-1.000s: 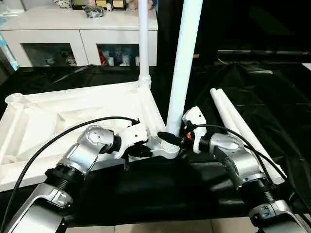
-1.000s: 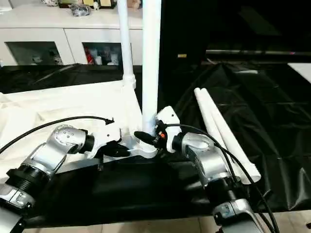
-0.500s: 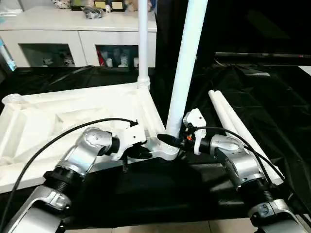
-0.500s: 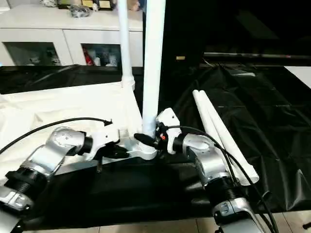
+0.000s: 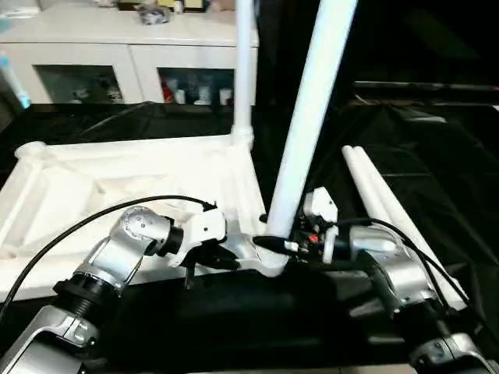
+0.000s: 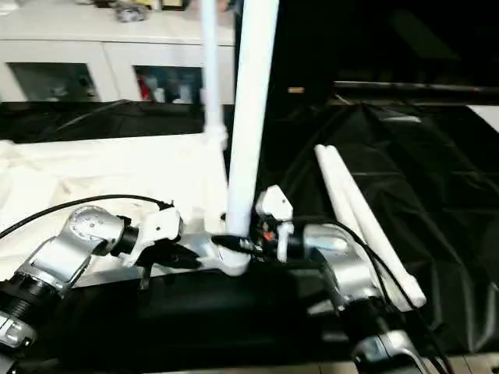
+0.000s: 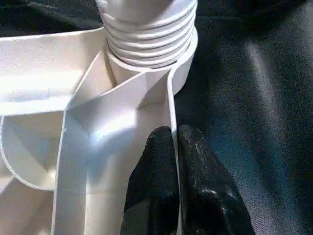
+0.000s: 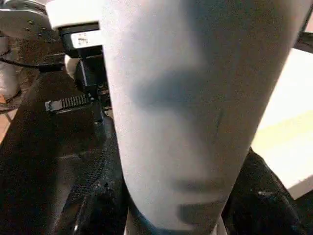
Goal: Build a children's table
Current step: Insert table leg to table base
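Tabletop lies underside up on the black-draped table. Left gripper is pinched on its near edge wall beside the corner socket. Leg stands there, long axis leaning right. Right gripper, half-open, clasps its base. Two spare legs lie right.

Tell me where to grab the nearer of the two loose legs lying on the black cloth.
Grip the loose leg mid-shaft, coming from above. It lies flat beside its twin, so only the top and outer side are free, and the round tube suits a claw across its width.
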### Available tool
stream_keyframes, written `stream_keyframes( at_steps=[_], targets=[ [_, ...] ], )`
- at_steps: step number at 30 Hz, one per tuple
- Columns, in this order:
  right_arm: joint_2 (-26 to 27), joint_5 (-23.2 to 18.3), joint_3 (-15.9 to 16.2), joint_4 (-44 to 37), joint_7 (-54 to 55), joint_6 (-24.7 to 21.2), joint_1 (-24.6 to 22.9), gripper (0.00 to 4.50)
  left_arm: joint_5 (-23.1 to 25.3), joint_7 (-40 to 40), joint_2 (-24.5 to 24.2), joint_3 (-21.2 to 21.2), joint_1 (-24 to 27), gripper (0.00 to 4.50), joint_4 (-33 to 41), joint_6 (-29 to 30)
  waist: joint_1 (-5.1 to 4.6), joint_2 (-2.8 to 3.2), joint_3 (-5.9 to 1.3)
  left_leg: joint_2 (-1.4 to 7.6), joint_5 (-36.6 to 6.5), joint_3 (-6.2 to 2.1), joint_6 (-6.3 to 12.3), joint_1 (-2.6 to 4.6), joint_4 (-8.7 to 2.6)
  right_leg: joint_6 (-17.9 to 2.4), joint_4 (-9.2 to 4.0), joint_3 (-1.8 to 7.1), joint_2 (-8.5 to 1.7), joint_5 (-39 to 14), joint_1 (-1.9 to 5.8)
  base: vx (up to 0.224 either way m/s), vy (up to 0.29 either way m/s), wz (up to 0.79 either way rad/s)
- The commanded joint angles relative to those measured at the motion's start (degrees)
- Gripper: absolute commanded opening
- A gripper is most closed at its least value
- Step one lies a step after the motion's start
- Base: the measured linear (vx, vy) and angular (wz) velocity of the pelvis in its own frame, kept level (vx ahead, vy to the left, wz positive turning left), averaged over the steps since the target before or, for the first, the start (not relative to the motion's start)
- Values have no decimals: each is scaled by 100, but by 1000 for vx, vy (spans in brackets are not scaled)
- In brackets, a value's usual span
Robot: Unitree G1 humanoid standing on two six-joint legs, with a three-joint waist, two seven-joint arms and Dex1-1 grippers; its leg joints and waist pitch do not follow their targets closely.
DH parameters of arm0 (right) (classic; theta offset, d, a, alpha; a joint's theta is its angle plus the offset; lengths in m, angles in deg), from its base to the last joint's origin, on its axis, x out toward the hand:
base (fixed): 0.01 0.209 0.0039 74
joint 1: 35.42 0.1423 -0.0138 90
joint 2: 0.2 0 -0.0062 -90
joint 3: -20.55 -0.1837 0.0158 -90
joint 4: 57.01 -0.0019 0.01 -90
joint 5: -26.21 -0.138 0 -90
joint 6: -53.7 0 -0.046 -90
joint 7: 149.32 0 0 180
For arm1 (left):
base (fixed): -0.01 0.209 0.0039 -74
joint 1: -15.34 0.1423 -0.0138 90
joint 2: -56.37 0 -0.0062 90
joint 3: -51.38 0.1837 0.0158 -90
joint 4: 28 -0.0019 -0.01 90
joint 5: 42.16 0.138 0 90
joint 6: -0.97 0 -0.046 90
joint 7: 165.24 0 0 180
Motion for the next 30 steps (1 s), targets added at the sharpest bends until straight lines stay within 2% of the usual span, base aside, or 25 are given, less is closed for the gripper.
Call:
stream_keyframes(
  at_steps=[1, 4, 8, 10, 14, 18, 21, 24, 26, 27, 29, 30],
  targets=[
    [-258, 475, 293, 782, 89, -275, -409, 191, -285, 797, 52, 304, 45, 0, 470, -323, 8, 116, -211, 287, -1977, -91, 102, 3, -415, -1041, -408, 333, -436, -1721, 199, 0, 0, 0],
    [-257, 622, 322, 919, 179, -111, -401, 191, -81, 542, 35, 311, 46, 0, 331, -555, 10, 119, -196, 276, -2113, -86, 75, 23, -418, -1009, -432, 335, -428, -1860, 191, 0, 0, 0],
    [-194, 658, 254, 1067, 367, -71, -338, 191, -56, 449, 44, 286, 39, 0, 270, -573, 8, 109, -183, 275, -2193, -99, 53, 22, -428, -950, -449, 336, -437, -2077, 193, 0, 0, 0],
    [-146, 693, 219, 1189, 516, -3, -302, 191, -42, 395, 43, 267, 51, 0, 251, -583, -7, 122, -152, 272, -2461, -108, 15, 61, -436, -895, -487, 330, -445, -2442, 163, 0, 0, 0],
    [-98, 677, 186, 1279, 680, 57, -303, 191, -31, 279, 60, 233, 75, 0, 212, -597, -28, 117, -137, 263, -2610, -130, 1, 86, -436, -733, -549, 326, -462, -2932, 142, 0, 0, 0],
    [-57, 701, 184, 1330, 816, 145, -344, 191, -27, 265, 90, 198, 79, 0, 172, -579, -38, 124, -132, 263, -2684, -147, 0, 89, -443, -634, -574, 323, -464, -3148, 127, 0, 0, 0],
    [-11, 729, 148, 1446, 984, 223, -290, 191, -26, 234, 118, 177, 61, 0, 132, -571, -44, 123, -137, 270, -2717, -154, -10, 88, -447, -640, -572, 325, -468, -3114, 121, 0, 0, 0],
    [95, 875, 45, 1754, 1621, 394, -130, 191, -26, 59, 213, 111, 12, 0, 12, -564, -62, 117, -107, 253, -2818, -156, -32, 93, -448, -599, -593, 313, -470, -3333, 89, 0, 0, 0],
    [252, 998, -134, 2224, 2556, 440, 128, 191, 12, -321, 434, -1, -102, 0, -273, -503, -123, 76, -82, 226, -2957, -190, -99, 104, -433, -443, -642, 256, -492, -3839, 75, 0, 0, 0],
    [307, 1002, -195, 2311, 2815, 401, 187, 191, 62, -544, 534, -50, -172, 0, -433, -444, -159, 77, -76, 197, -3062, -206, -141, 150, -404, -278, -705, 214, -494, -4140, 54, 0, 0, 0],
    [444, 982, -304, 2481, 3281, 308, 318, 191, 174, -1071, 763, -168, -361, 0, -821, -303, -249, 78, -23, 173, -3428, -228, -143, 241, -363, -46, -838, 78, -455, -4521, -15, -29, 9, -3],
    [497, 987, -327, 2550, 3444, 291, 379, 191, 204, -1251, 845, -210, -438, 0, -953, -239, -305, 139, -12, 181, -3782, -255, -135, 359, -345, 32, -925, -84, -419, -4498, -26, -65, 41, -7]
  ],
)
